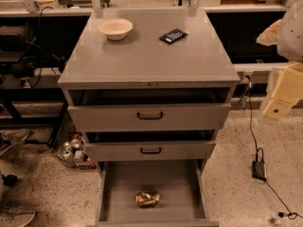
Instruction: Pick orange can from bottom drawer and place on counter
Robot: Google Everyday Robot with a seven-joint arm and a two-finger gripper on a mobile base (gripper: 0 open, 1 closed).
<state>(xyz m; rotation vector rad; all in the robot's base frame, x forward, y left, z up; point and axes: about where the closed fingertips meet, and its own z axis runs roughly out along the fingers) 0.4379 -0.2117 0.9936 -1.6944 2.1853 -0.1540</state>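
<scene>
Black packet (173,36) near the rear edge of the counter (147,60), right of centre: pale markings on it, too small to read. Orange can (147,198): label cannot be read. It rests on the floor of the bottom drawer (120,183), roughly centred and toward the drawer's front, with the drawer pulled out well past the counter's front edge. Above it, 2 black-handled drawers (149,117) stand partly open and overhang the bottom drawer's rear. 1 cream bowl (115,28) sits near the counter's rear-left corner. On the floor below the left edge is a cluster of red-and-silver cans (71,148). On the floor right of the cabinet, a black cable runs to a small black box (259,170). The cream arm (294,30) comes in beyond the right edge. The gripper (282,98) hangs outside the front-right corner, well apart from the can; it is wide open.
</scene>
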